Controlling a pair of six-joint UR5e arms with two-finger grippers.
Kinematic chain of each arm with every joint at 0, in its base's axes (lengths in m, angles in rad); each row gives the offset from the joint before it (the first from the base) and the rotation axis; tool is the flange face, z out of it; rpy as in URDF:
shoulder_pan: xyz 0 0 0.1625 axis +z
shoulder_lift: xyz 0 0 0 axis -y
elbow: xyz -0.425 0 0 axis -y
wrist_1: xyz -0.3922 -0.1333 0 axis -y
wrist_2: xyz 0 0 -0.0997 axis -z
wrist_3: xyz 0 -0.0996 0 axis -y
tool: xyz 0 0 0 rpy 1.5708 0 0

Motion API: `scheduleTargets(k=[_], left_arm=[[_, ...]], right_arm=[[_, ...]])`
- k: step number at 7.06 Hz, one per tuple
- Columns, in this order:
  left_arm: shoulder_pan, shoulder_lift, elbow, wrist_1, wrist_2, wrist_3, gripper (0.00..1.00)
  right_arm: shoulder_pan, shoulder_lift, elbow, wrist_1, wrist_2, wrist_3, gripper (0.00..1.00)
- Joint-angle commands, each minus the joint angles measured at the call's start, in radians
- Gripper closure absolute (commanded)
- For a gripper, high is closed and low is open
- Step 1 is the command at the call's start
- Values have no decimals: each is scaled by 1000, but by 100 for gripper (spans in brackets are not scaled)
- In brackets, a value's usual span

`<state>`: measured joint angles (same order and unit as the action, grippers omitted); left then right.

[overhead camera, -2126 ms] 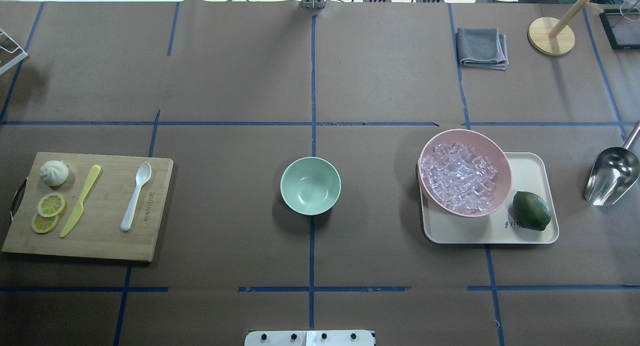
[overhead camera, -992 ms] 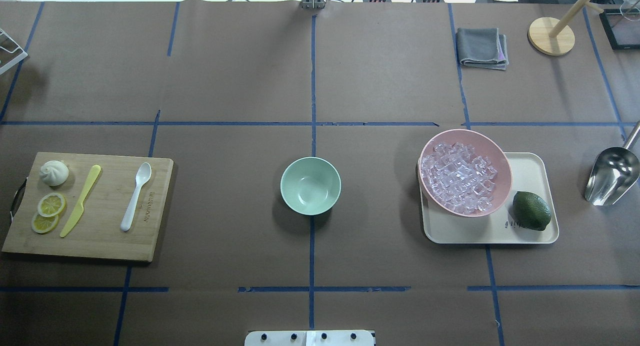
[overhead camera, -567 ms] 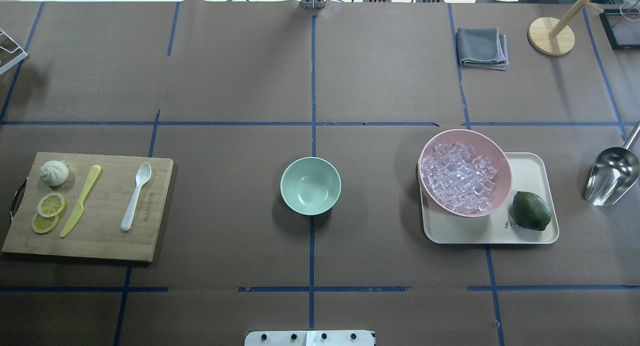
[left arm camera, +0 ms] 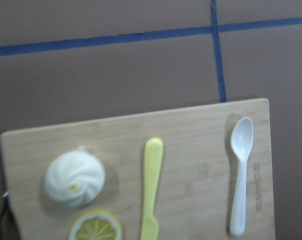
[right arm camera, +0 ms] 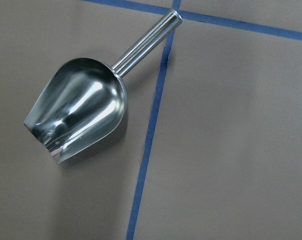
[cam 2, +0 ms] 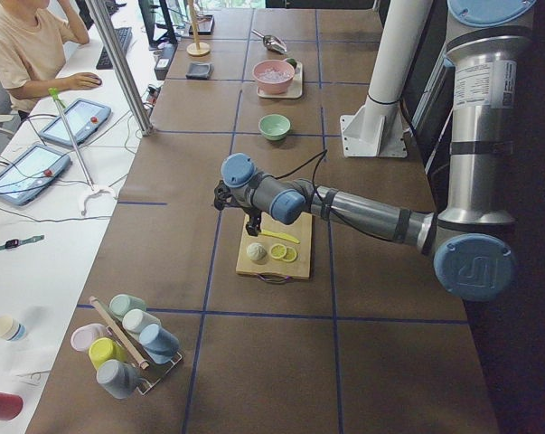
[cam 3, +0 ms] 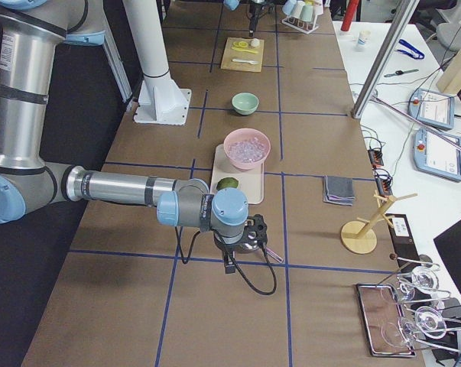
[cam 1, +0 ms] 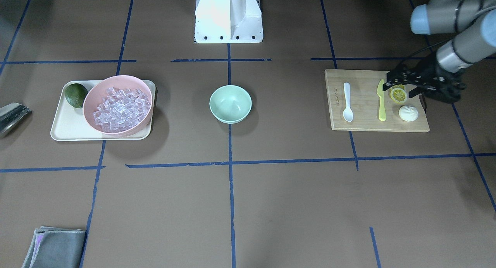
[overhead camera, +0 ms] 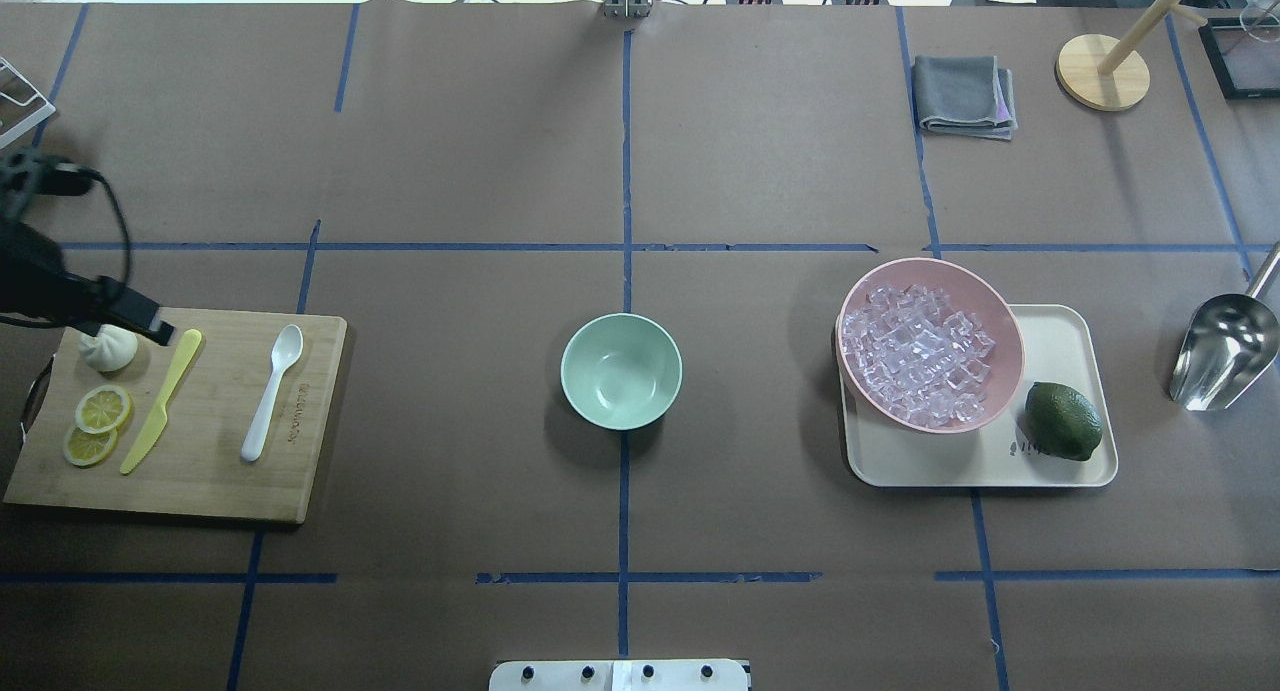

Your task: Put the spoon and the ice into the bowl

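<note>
The white spoon (overhead camera: 270,391) lies on the wooden cutting board (overhead camera: 220,471) at the left, also in the left wrist view (left arm camera: 239,175). The empty mint-green bowl (overhead camera: 620,371) stands at the table's middle. The ice (overhead camera: 915,356) is heaped in the pink bowl (overhead camera: 940,264) at the right. My left gripper (overhead camera: 150,326) hovers over the board's far left corner, above the bun; in the front view (cam 1: 401,87) its fingers look apart and empty. My right gripper (cam 3: 249,229) shows only in the exterior right view, over the metal scoop (right arm camera: 80,115); it is open and empty.
On the board lie a yellow-green knife (overhead camera: 160,401), a bun (overhead camera: 108,349) and lemon slices (overhead camera: 100,411). The pink bowl and an avocado (overhead camera: 1063,421) sit on a beige tray (overhead camera: 1060,341). A grey cloth (overhead camera: 965,94) and a wooden stand (overhead camera: 1102,71) are at the far right.
My left arm has come into the overhead view from the left edge and now reaches over the board's far left corner. Nothing on the table has moved.
</note>
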<state>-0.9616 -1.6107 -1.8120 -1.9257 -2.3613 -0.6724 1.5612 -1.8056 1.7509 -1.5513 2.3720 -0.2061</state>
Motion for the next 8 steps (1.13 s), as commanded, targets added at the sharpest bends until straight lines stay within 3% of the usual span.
scheduleTargets(k=[1, 2, 3, 5, 8], left_arm=[[186, -72, 14, -22, 208, -142, 2], [223, -72, 34, -24, 268, -144, 6], [233, -74, 39, -24, 269, -144, 16], [236, -71, 42, -24, 269, -145, 41], [238, -74, 40, -22, 267, -145, 47]], right_arm=[[-6, 0, 2, -1, 18, 1, 0], [-32, 0, 7, 13, 18, -1, 0], [-47, -1, -1, 70, 16, -1, 0], [-47, -3, -4, 74, 21, 7, 0], [-47, -1, -4, 74, 21, 10, 0]])
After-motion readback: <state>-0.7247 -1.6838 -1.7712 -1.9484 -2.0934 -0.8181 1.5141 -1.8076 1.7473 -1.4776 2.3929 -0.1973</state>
